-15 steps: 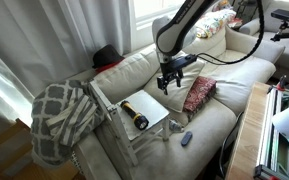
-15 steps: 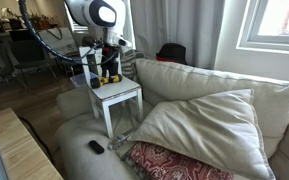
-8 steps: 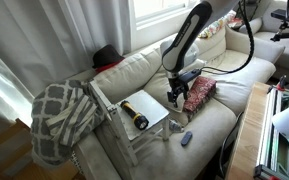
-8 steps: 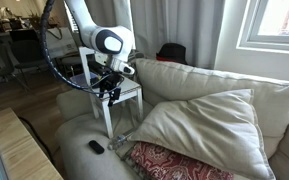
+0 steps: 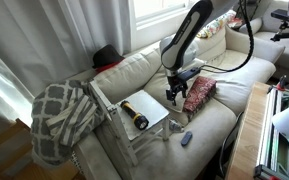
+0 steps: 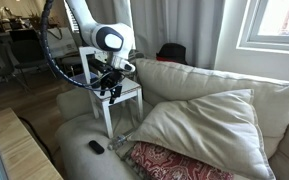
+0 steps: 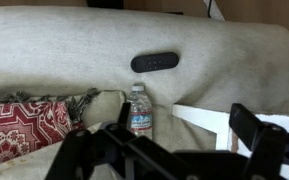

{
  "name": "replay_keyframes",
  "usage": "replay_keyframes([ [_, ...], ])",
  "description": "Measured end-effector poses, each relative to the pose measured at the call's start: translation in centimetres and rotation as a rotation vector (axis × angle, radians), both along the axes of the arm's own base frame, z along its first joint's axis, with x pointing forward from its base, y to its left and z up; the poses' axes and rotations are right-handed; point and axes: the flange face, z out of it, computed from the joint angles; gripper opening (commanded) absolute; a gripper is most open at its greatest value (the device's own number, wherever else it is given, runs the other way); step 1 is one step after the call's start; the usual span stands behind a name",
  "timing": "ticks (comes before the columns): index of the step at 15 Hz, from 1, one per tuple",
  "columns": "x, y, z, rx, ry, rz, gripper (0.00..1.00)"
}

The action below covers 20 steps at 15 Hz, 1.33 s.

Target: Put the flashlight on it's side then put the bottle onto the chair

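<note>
The flashlight [image 5: 134, 117], yellow with a black head, lies on its side on the white seat of the chair [image 5: 152, 106]. The chair rests on the sofa and also shows from another side in an exterior view [image 6: 124, 96]. In the wrist view the clear bottle [image 7: 138, 112] lies on its side on the sofa cushion just left of the chair's white corner [image 7: 206, 117]. My gripper [image 7: 184, 126] is open, its fingers well above the bottle, nothing held. In both exterior views the gripper [image 5: 177, 95] [image 6: 109, 88] hangs low at the chair's edge.
A red patterned pillow [image 5: 199, 93] [image 7: 19, 125] lies beside the gripper. A small blue-grey oblong object [image 5: 187, 138] [image 7: 155, 61] rests on the cushion. A plaid blanket [image 5: 62, 120] hangs over the sofa arm. A large cream cushion [image 6: 204, 122] fills the other end.
Over the last second the arm moved from above the chair seat down toward the gap between chair and red pillow. In the last half second it barely moved. The gripper stayed open.
</note>
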Motion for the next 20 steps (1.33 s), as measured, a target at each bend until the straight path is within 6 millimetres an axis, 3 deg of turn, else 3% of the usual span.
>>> replay_keyframes([
  [10,-0.2,0.0,-0.4,0.000,0.009,0.000,1.00],
  [15,-2.1,0.7,-4.8,0.018,0.030,0.041,1.00],
  [20,-3.5,0.7,-10.1,0.017,-0.126,0.088,1.00],
])
